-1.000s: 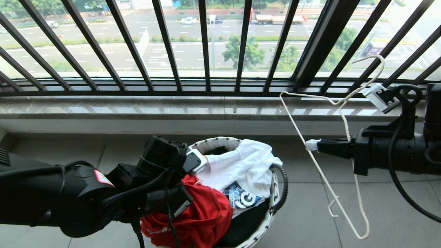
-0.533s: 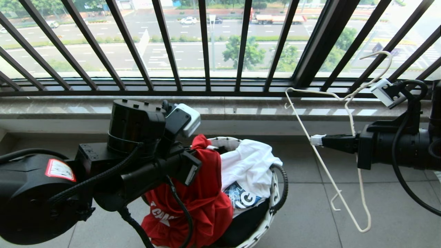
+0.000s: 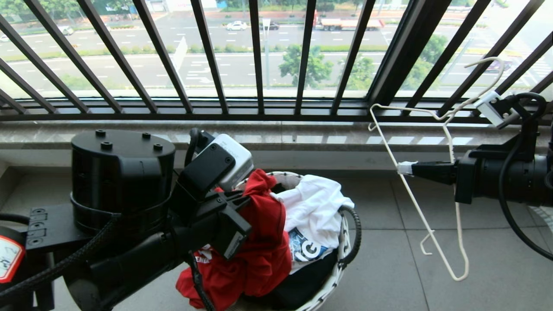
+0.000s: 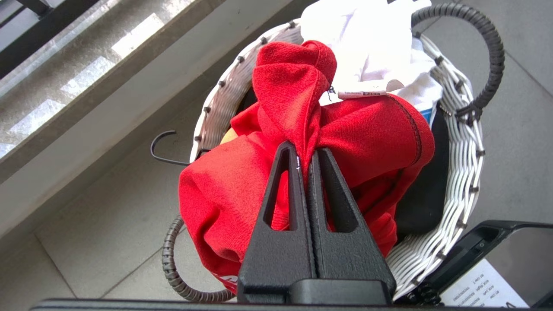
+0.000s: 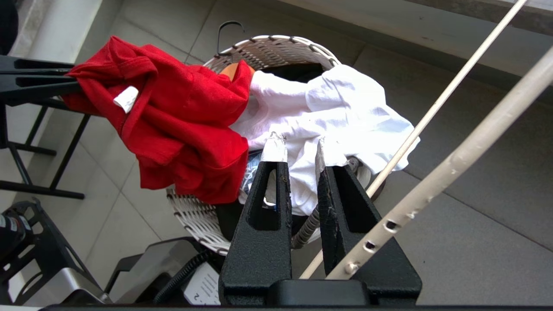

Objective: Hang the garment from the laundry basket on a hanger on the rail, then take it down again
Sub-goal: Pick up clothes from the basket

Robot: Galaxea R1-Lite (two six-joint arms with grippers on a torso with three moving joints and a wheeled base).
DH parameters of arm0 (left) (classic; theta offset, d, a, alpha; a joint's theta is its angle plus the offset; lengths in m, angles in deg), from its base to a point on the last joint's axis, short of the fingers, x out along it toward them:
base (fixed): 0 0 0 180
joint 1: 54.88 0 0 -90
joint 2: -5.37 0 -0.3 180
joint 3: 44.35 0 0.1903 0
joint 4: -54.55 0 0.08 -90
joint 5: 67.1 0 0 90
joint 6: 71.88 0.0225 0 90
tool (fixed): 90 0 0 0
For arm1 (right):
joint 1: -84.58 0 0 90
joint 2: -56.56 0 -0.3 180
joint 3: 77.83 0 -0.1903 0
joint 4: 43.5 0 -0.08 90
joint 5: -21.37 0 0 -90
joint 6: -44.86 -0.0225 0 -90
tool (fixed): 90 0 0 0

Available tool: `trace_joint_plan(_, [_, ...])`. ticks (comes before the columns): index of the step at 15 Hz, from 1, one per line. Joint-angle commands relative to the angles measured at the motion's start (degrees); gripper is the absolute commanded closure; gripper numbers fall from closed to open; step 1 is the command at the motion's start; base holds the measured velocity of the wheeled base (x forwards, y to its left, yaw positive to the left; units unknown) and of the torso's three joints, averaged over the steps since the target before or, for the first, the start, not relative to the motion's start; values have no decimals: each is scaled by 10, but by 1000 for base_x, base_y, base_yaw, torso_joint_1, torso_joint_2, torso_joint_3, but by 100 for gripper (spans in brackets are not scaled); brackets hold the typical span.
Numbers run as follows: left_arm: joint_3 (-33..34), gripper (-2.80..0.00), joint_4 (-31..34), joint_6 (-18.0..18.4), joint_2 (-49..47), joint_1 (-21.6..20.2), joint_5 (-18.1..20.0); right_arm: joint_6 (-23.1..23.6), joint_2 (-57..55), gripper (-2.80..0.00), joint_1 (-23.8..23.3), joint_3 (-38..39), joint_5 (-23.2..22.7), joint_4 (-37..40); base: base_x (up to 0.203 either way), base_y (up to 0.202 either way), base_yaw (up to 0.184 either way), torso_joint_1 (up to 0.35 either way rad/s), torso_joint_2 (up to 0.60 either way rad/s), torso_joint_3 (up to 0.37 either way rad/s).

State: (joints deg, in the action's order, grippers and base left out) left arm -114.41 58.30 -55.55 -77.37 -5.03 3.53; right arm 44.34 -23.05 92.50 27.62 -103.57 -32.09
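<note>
Black left arm (image 3: 121, 207) – bolted round joint cap, braided cables, white wrist camera (image 3: 235, 157)

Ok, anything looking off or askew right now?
Mostly fine. The hanger sits tilted in the right gripper, hook toward the window. The left gripper pinches the red T-shirt in a bunched fold, partly draped over the basket rim.

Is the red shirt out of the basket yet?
Partly: the left gripper pinches the red shirt, lifting a bunch, while the rest drapes over the basket rim.
</note>
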Motion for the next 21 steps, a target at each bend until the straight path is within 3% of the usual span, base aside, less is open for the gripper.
trace_joint_plan(1, [27,0,3,16,-78,6,-2,0,3,0,-9,-3,-2,-1,0,0,0,0,0,0])
trace_joint_plan(4, [64,0,10,58,-130,16,-4,-1,5,0,-17,-5,-2,-1,0,0,0,0,0,0])
trace_joint_plan(10, [65,0,49,60,-131,18,-4,-1,4,0,-17,-6,-2,-1,0,0,0,0,0,0])
trace_joint_plan(11, [66,-280,49,60,-125,18,-5,-1,3,0,-17,-6,-2,-1,0,0,0,0,0,0])
trace_joint_plan(21, [57,-280,57,70,-37,6,-8,-1,1,0,-17,-5,-3,-1,0,0,0,0,0,0])
